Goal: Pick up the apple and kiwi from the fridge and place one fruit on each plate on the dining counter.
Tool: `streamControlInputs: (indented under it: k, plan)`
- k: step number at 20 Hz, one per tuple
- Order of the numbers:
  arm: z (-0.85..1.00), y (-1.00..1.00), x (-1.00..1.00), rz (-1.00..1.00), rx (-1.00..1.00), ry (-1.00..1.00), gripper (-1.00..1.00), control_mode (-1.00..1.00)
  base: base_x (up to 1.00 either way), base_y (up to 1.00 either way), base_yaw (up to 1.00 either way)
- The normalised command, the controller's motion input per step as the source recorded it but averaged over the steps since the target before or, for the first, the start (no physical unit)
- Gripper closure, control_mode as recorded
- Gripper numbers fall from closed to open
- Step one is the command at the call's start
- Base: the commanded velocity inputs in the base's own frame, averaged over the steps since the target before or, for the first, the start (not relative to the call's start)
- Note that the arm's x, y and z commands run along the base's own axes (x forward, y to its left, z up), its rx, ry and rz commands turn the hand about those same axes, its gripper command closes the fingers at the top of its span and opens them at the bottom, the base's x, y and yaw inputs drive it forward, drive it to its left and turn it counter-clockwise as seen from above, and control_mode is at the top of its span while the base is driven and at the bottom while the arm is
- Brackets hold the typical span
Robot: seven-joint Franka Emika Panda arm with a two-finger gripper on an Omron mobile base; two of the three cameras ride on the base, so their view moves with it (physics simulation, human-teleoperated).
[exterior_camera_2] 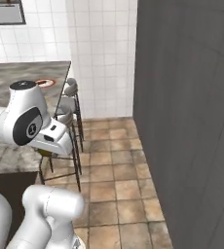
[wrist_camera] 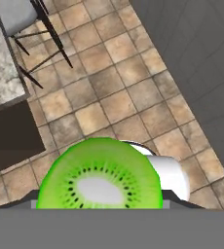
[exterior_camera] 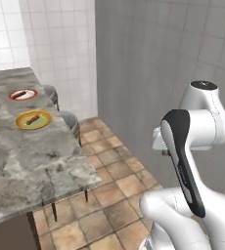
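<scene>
Above the tiled floor (wrist_camera: 109, 92), kiwi (wrist_camera: 100, 176) cut-face toward camera, long axis sideways.

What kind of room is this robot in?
Most likely a kitchen with a dining spot: a marbled stone counter holding two plates, bar stools beside it, white tiled walls, and a kiwi in the end effector.

The kiwi (wrist_camera: 100, 175) is cut off below by the grey gripper body in the hand view and hides the fingertips; the red-rimmed plate (exterior_camera_2: 46, 82) seems partly hidden behind the arm.
</scene>
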Motion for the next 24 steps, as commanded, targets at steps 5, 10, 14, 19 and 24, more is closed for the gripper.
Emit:
streamControlInputs:
  k: [5,10,14,19,24]
  plan:
    - [0.00,0.00,0.00,0.00,0.00,0.00,1.00,1.00,0.59,-1.00,0.47]
    - [0.00,0.00,0.00,0.00,0.00,0.00,1.00,1.00,0.64,-0.98,0.55]
    - [0.00,0.00,0.00,0.00,0.00,0.00,1.00,1.00,0.94,-0.74,0.52]
    - [0.00,0.00,0.00,0.00,0.00,0.00,1.00,1.00,1.00,-0.69,0.37]
    - [0.00,0.00,0.00,0.00,0.00,0.00,1.00,1.00,1.00,-0.72,0.43]
